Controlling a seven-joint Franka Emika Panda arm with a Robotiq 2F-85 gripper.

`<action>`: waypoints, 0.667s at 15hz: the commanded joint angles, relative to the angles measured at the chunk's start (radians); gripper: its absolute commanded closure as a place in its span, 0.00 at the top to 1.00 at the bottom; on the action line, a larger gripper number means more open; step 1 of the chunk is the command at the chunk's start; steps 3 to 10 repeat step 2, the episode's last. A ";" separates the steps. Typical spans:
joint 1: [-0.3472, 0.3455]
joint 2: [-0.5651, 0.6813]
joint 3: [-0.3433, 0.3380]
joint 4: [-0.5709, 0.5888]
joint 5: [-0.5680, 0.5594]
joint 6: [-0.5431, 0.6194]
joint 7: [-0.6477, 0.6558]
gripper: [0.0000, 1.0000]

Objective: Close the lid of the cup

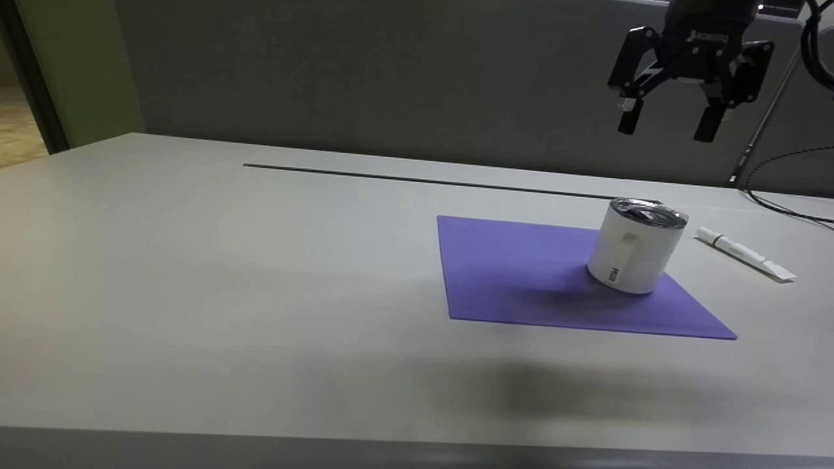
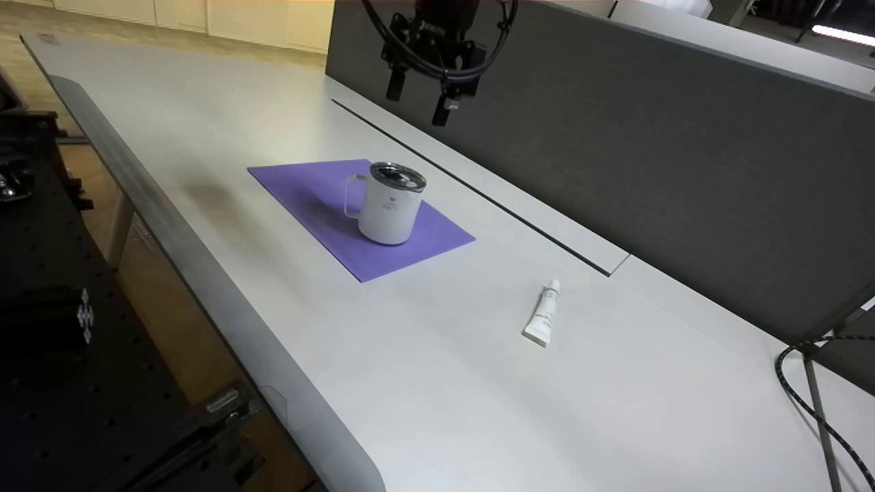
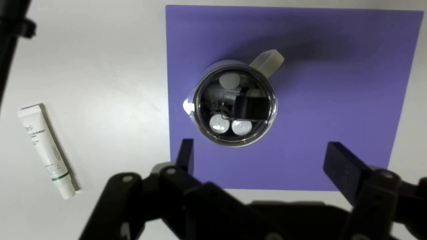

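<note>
The pale desk (image 2: 683,410) spreads wide, with a grey panel (image 2: 649,137) standing along its far edge in an exterior view and a strip of tan floor (image 2: 171,39) beyond. On the desk lies one purple mat (image 2: 307,188). One pincer (image 1: 670,124) hangs above, released, its fingers (image 1: 709,124) well apart. One white cup (image 2: 389,215) stands upright on the mat, axis vertical, its handle (image 3: 268,62) aimed upper right in the wrist view. One clear lid (image 3: 235,106) sits on it, spout (image 3: 189,106) left. One white tube (image 3: 45,146) lies apart from the mat.
</note>
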 commanded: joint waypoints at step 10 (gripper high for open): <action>0.011 0.000 -0.011 0.003 -0.019 -0.011 0.009 1.00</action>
